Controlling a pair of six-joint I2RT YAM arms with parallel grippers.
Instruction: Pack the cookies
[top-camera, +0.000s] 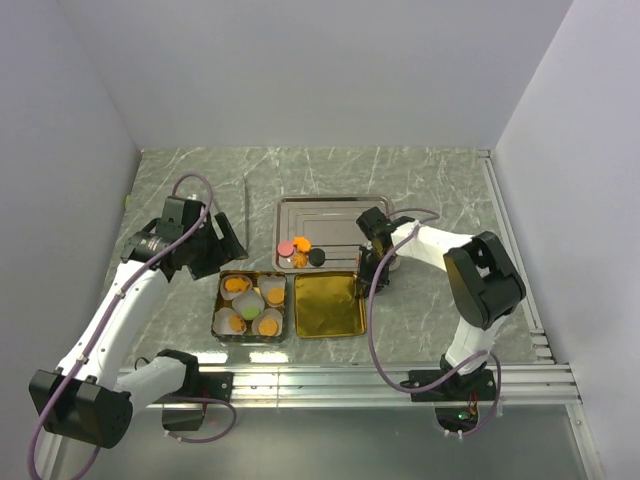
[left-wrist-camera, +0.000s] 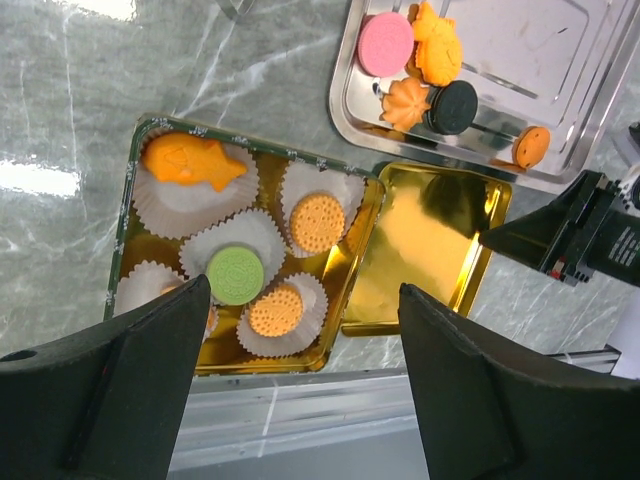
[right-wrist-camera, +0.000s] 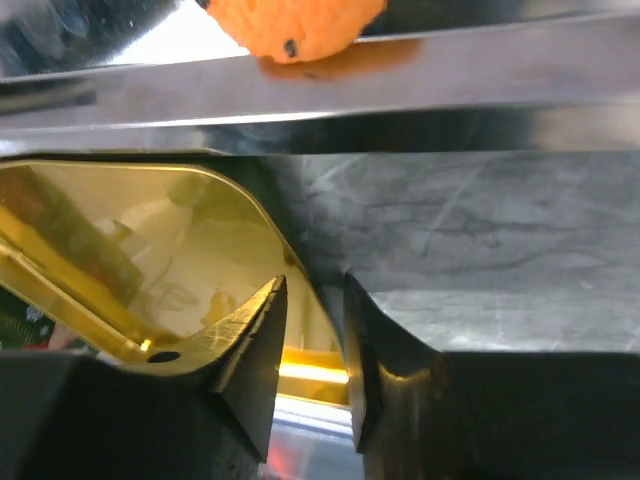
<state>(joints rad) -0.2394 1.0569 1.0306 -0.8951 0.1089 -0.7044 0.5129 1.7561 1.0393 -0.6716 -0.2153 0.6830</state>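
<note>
So, nearly done by my count. Five cookies sit in the gold tin (left-wrist-camera: 128, 215), one in each white paper cup (left-wrist-camera: 240, 238): an orange fish cookie (left-wrist-camera: 190, 162), a round orange biscuit (left-wrist-camera: 317, 222), a green cookie (left-wrist-camera: 236, 275), a second orange biscuit (left-wrist-camera: 275, 310), and a fifth orange cookie (top-camera: 231, 324) that the left wrist view mostly hides behind a finger. All five cups look filled.

Five more are on the steel tray (left-wrist-camera: 520, 60) just behind. There's a pink cookie (left-wrist-camera: 385, 43), an orange figure-shaped cookie (left-wrist-camera: 438, 45), an orange flower cookie (left-wrist-camera: 405, 100), a black cookie (left-wrist-camera: 455, 107) and a small orange round (left-wrist-camera: 532, 145) off on its own. That's ten total, five packed and five not. No cup is free, so I'm not sure where the rest go.

One gold lid (left-wrist-camera: 425, 240) lies inside-up against the tin's right side.

The left gripper (left-wrist-camera: 300, 390) hovers over the tin with its jaws spread wide and nothing in them. The right gripper (right-wrist-camera: 313, 300) is down at the lid's far right corner. Its jaws are narrowed to a slim gap with the rim between them, and I can't tell if it's actually pinching.
</note>
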